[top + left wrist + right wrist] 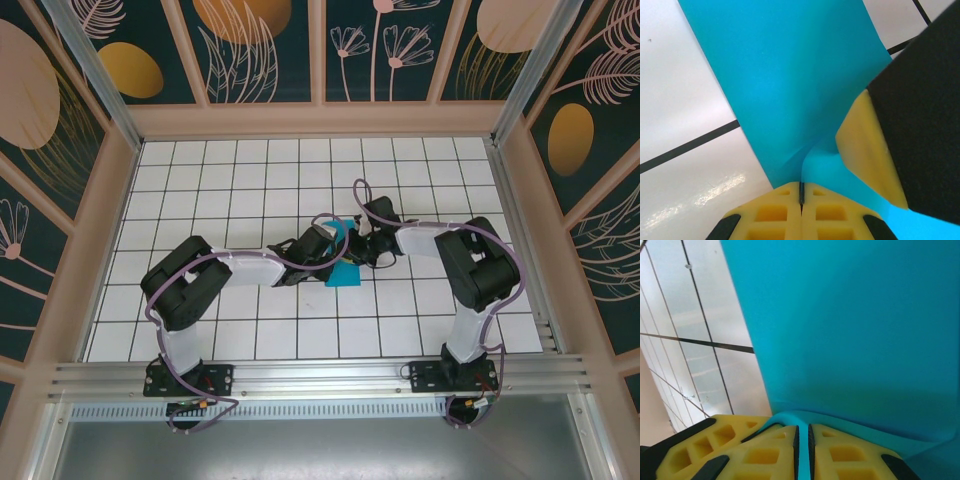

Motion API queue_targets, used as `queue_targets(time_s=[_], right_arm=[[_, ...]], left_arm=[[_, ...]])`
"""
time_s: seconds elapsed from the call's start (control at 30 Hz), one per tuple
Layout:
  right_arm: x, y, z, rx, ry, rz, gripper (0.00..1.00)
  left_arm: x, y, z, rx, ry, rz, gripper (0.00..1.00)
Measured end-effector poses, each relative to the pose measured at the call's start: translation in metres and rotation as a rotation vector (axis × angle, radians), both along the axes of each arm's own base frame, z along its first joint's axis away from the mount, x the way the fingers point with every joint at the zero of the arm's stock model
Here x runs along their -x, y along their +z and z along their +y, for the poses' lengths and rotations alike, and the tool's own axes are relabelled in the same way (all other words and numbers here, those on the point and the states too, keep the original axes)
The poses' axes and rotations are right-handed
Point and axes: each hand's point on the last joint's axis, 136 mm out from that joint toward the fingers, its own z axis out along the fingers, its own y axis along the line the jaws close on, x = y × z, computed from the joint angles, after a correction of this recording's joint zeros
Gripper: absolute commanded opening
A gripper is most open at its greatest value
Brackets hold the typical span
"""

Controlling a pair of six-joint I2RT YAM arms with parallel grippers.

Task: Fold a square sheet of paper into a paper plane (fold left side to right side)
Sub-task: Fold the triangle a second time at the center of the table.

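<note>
**Cyan paper pinched by the left gripper at mid-table**

Bright cyan-blue and matte, the sheet of paper (345, 272) sits near the middle of the table (200, 180), a glossy white surface ruled into square tiles by thin dark lines. From above, only small angular patches of the paper show, just near and beyond where the two arms meet; the rest is hidden under the black wrists.

The left gripper (801, 196) is closed on the paper. Its ribbed yellow fingertips meet along a hairline seam, and the sheet rises from that seam as a smooth, unmarked panel with a soft bend close to the pads. At the right of the left wrist view, a blocky yellow-and-black finger (875, 145) of the other gripper presses against the same sheet.

The right gripper (802, 440) is partly open around the paper. A thin cyan strip shows between its yellow, pocketed pads, and the sheet curls over them in a rounded fold before spreading wide and flat.

Pale wood framing and dark teal panels (265, 50) printed with leaves and orange ovals wall the table. A ribbed aluminium rail (320, 378) runs along the near edge.
</note>
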Motion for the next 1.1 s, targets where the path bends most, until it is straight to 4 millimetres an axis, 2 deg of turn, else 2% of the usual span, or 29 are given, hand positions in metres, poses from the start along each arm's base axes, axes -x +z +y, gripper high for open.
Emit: queue_targets(time_s=[0.4,0.67,0.77,0.97,1.1], right_arm=[[0.001,-0.007,-0.003,0.020,0.004,-0.003,0.17],[0.001,-0.008,-0.003,0.020,0.005,-0.005,0.17],[0.001,-0.009,-0.004,0.019,0.007,-0.010,0.17],[0.001,-0.008,-0.003,0.013,0.009,-0.010,0.16],[0.001,-0.008,-0.003,0.013,0.009,-0.010,0.17]], left_arm=[[0.000,0.000,0.000,0.000,0.000,0.000,0.07],[0.001,0.004,0.003,-0.005,0.010,0.001,0.21],[0.001,0.020,0.005,0.013,0.019,-0.014,0.27],[0.016,0.070,0.007,0.142,-0.002,-0.054,0.35],[0.028,0.082,-0.006,0.234,-0.060,-0.010,0.35]])
